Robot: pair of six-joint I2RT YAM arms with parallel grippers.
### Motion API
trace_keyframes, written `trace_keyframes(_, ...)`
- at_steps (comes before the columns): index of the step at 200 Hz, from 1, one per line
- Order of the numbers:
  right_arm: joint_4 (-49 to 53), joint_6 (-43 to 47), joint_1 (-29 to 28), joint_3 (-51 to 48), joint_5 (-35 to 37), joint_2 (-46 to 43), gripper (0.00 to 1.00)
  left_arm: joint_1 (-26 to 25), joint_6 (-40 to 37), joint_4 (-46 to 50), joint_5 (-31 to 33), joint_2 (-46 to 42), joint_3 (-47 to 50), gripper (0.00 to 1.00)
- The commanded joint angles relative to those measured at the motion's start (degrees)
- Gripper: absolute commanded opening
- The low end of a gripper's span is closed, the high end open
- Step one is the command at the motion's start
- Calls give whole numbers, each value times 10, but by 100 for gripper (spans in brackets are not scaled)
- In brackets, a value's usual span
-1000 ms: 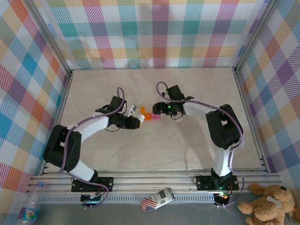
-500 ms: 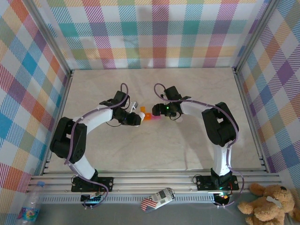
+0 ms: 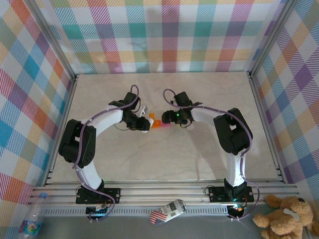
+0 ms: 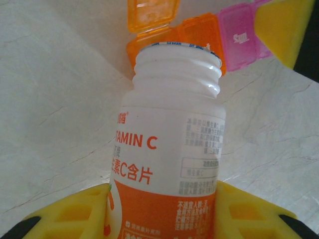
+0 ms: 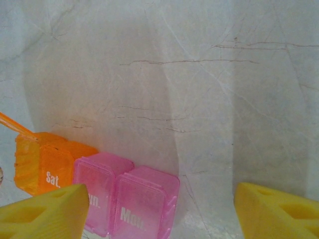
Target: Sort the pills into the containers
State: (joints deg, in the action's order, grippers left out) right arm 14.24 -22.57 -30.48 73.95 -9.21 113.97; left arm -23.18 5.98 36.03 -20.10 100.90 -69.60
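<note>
Left arm (image 3: 99, 122) was drawn toward frame centre; bottle (image 4: 169, 134) clamped by left gripper (image 4: 164, 209), mouth beside containers (image 4: 199, 35); right gripper (image 5: 159, 209) spread; pouring judged next.

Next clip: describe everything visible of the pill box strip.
The pill box strip is a short row of joined translucent plastic boxes lying flat on the marble-look table: two orange, the end one with its hinged lid flipped open, the next, marked Sat., with its lid shut, then two pink ones, lids shut, one marked Mon. The mouth of an uncapped bottle points at the orange boxes. The open right end effector hovers by the pink end; contact is unclear.
</note>
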Motion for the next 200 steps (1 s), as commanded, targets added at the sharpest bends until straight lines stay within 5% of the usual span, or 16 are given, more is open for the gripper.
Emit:
trace_keyframes(1, 5, 8, -5, 12, 2, 15, 76, -6, -6, 39, 15, 11, -24, 0)
trace_keyframes(200, 8, 7, -6, 14, 1, 29, 76, -25, -20, 139, 61, 84, -132, 0)
